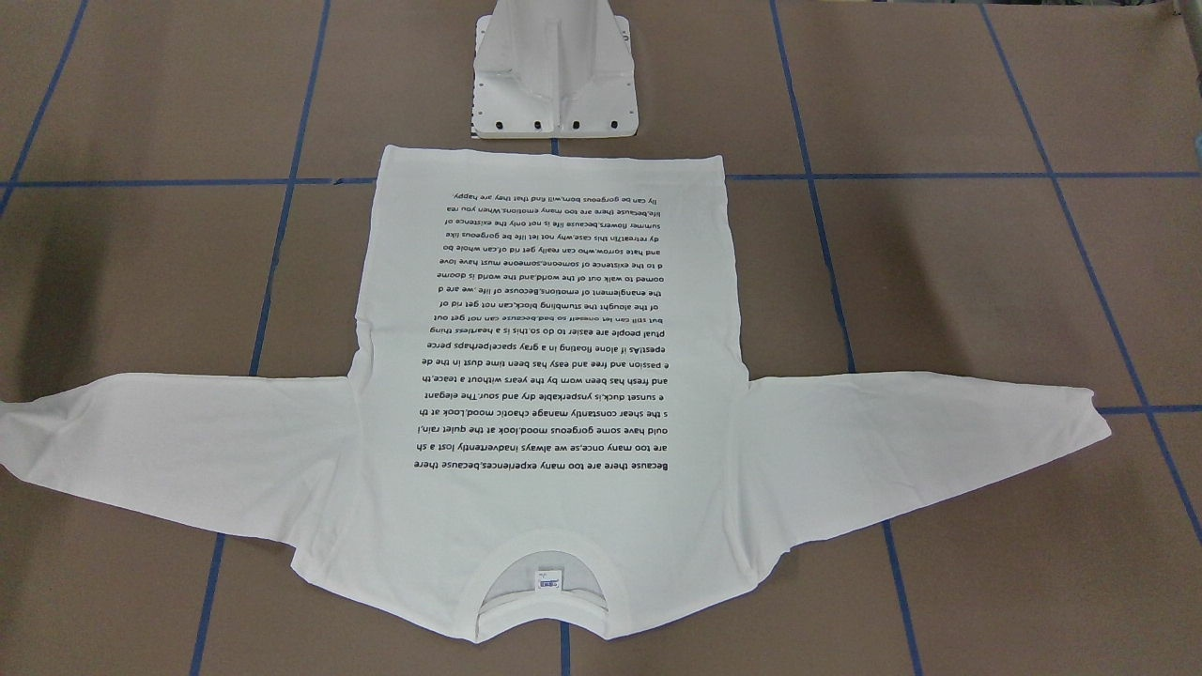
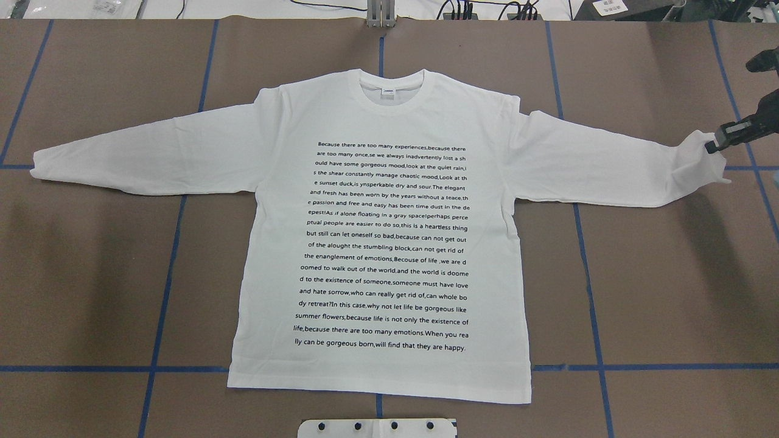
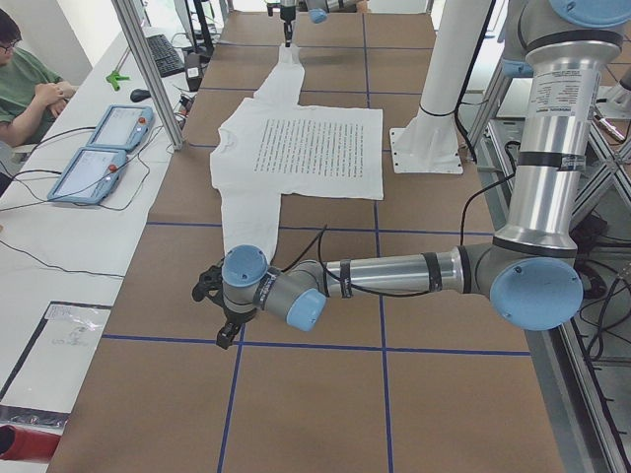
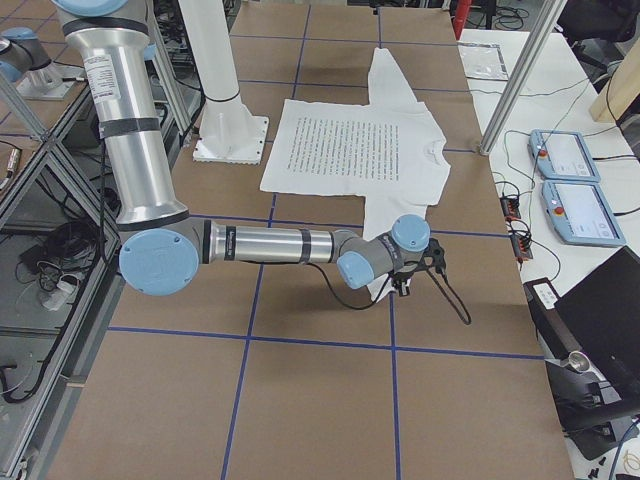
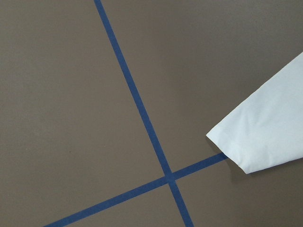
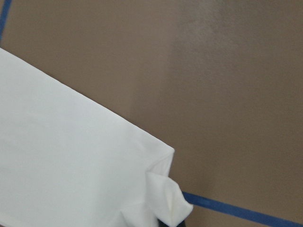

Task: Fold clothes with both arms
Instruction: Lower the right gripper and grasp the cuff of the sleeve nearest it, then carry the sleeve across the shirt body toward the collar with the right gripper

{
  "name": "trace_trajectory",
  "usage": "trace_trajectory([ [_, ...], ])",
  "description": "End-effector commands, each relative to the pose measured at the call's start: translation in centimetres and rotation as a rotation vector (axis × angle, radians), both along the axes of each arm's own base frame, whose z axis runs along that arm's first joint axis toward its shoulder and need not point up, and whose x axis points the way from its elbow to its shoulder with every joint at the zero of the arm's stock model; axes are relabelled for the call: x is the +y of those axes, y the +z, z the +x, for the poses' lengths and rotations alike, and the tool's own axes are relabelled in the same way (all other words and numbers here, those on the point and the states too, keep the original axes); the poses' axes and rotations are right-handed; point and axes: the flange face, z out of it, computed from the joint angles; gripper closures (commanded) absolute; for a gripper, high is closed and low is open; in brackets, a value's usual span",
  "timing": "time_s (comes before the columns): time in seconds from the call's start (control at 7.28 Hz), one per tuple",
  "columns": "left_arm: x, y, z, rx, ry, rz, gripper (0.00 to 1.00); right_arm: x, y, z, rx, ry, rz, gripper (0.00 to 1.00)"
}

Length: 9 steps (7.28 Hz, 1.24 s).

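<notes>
A large white long-sleeved T-shirt (image 2: 380, 243) with a block of black text lines lay flat and face up on the brown paper-covered worktop (image 2: 91, 274), sleeves spread to either side. Its hem was nearest the white metal pedestal (image 1: 554, 84) and its collar lay on the far side. The right arm's black two-finger end effector (image 2: 711, 146) was pinching the right sleeve cuff (image 6: 165, 198), which was bunched and raised slightly. The left arm's black end effector (image 3: 227, 330) hung near the left sleeve cuff (image 5: 255, 142), apart from it, above crossing blue tape lines (image 5: 137, 109). Its fingers were spread wide.
</notes>
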Motion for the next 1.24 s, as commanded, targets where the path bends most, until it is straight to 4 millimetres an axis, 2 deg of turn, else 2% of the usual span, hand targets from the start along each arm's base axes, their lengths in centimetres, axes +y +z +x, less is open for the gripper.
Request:
trace_trajectory([
  [0.0,0.0,0.1,0.0,0.000,0.001,-0.001,0.00,-1.1,-10.7,-3.5,-0.131,0.065,-0.082,1.00],
  [0.27,0.0,0.2,0.0,-0.002,0.003,0.000,0.00,-0.7,-22.1,-12.1,-0.218,0.100,-0.179,1.00],
  [0.41,0.0,0.2,0.0,-0.002,0.004,0.000,0.00,-0.6,-27.1,-16.4,-0.234,0.134,-0.188,1.00],
  [0.55,0.1,0.3,0.0,-0.001,0.004,0.012,0.00,0.0,-30.7,-20.5,-0.242,0.160,-0.184,1.00],
  [0.69,0.1,0.5,0.0,0.001,0.003,0.020,0.00,0.3,-34.4,-23.2,-0.263,0.202,-0.179,1.00],
  [0.82,0.1,0.5,0.0,0.001,0.003,0.020,0.00,0.7,-37.0,-24.9,-0.278,0.221,-0.142,1.00],
  [1.1,0.1,0.5,0.0,0.000,0.002,0.021,0.00,1.4,-43.9,-27.7,-0.334,0.249,-0.088,1.00],
])
